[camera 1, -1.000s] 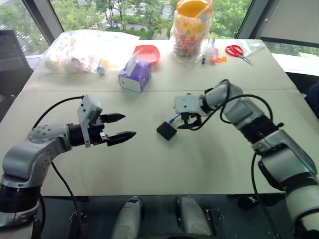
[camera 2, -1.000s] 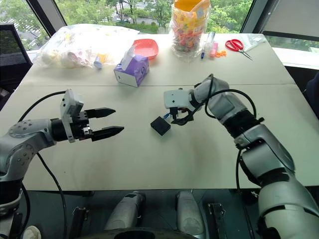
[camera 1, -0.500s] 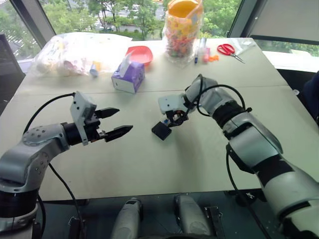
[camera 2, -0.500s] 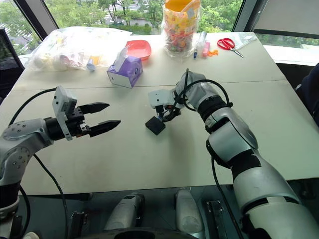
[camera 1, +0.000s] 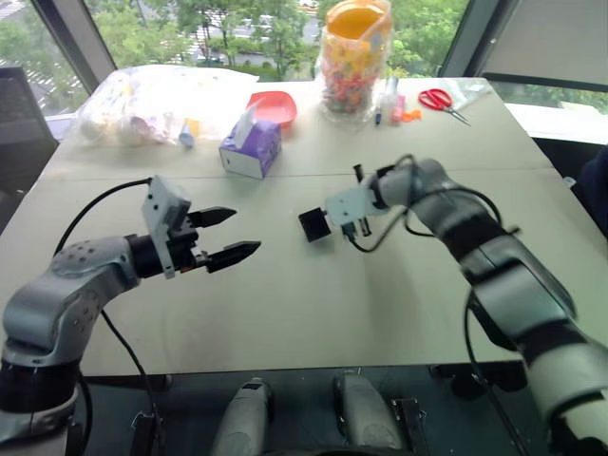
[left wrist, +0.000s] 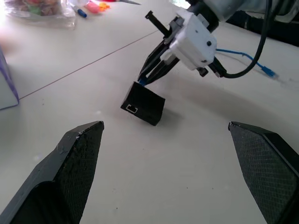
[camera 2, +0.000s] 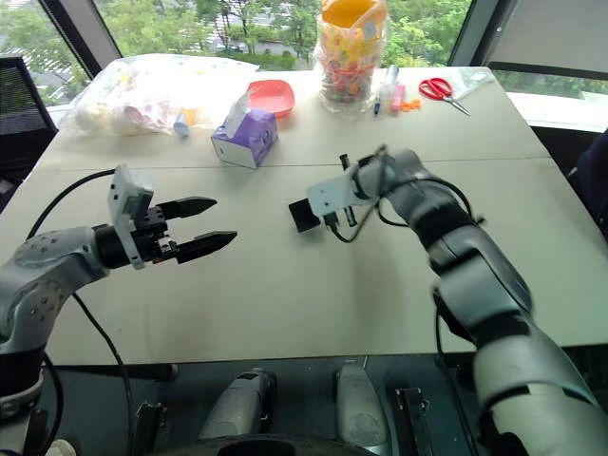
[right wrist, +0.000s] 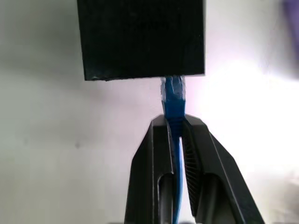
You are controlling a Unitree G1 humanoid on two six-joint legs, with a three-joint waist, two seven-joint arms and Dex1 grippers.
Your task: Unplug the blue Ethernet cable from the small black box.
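Note:
The small black box (camera 1: 314, 225) sits mid-table, tipped up on one edge (left wrist: 143, 103). The blue Ethernet cable (right wrist: 174, 95) is plugged into the box's side (right wrist: 140, 37). My right gripper (right wrist: 174, 122) is shut on the cable just behind the plug, right beside the box (camera 1: 332, 217). The rest of the cable (left wrist: 243, 55) trails over the table behind that arm. My left gripper (camera 1: 245, 232) hangs open and empty above the table, left of the box and pointing at it, with a wide gap between its fingertips (left wrist: 88, 135).
At the back of the table (camera 1: 285, 313) stand a purple tissue box (camera 1: 252, 147), a red bowl (camera 1: 274, 104), a jar of colourful sweets (camera 1: 353, 57) and a clear bag of items (camera 1: 142, 90). Pens (camera 1: 388, 100) and red scissors (camera 1: 442, 98) lie at the far right.
My right gripper has rolled at the wrist and closed its fingers on the blue cable beside the box. The left arm has stayed where it was, still open.

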